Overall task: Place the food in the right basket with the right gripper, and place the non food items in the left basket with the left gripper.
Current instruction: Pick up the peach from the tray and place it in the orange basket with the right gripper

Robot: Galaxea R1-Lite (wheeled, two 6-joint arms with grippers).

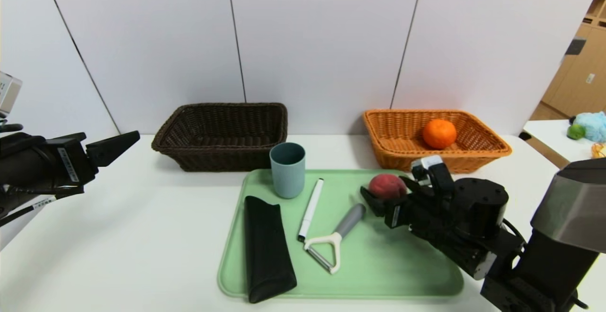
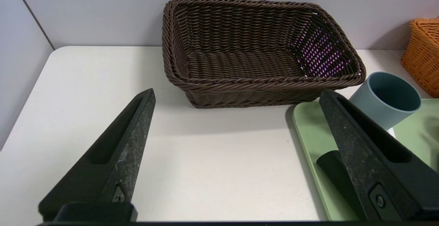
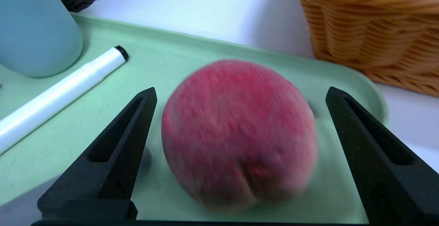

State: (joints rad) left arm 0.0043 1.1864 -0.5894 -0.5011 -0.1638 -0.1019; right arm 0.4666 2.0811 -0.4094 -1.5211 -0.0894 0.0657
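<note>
Orange (image 1: 439, 133) already in tan basket (image 1: 492, 150) at back right; peach (image 1: 387, 186) on tray (image 1: 378, 274), straddled by spread right gripper (image 1: 390, 191); cup (image 1: 287, 170), marker (image 1: 310, 209), peeler (image 1: 334, 243), pouch (image 1: 266, 248) untouched; dark basket (image 1: 189, 134) bare; left gripper (image 2: 236, 95) spread near left edge.

Dark brown basket (image 2: 260, 52), open left gripper (image 2: 236, 97) fingers (image 2: 130, 130)

You had a white table (image 1: 142, 236) carrying a green tray (image 1: 378, 264) near you, a dark basket (image 1: 222, 137) far left, and an orange basket (image 1: 402, 137) far right.
</note>
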